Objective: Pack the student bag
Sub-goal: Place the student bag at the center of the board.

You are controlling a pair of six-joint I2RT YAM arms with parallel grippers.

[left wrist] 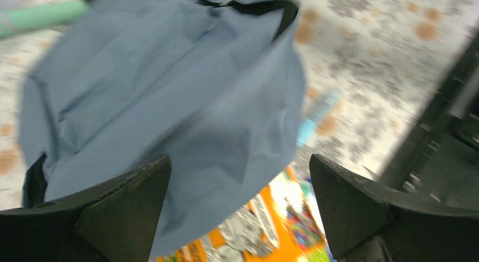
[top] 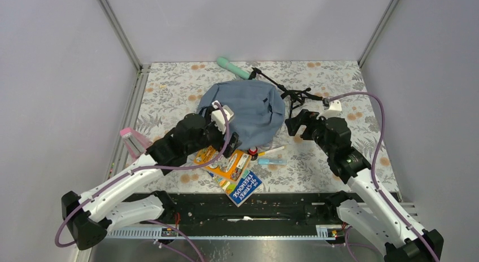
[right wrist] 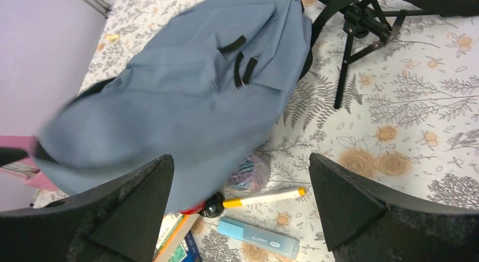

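Note:
The slate-blue student bag (top: 248, 110) lies flat and slumped in the middle of the floral table. It also shows in the left wrist view (left wrist: 169, 87) and the right wrist view (right wrist: 186, 98). My left gripper (top: 230, 142) is open and empty. It hovers over the bag's near edge and an orange book (left wrist: 282, 222). My right gripper (top: 294, 126) is open and empty at the bag's right side, above a yellow-tipped pen (right wrist: 265, 198) and a blue highlighter (right wrist: 257, 238). The bag's opening is not visible.
An orange book (top: 226, 161) and a blue book (top: 243, 188) lie near the front edge. A mint-green tube (top: 233, 67) lies behind the bag, and a black tripod lies to its right. A pink item (top: 134, 140) stands at the left. A small bag of clips (right wrist: 248, 171) pokes out under the bag.

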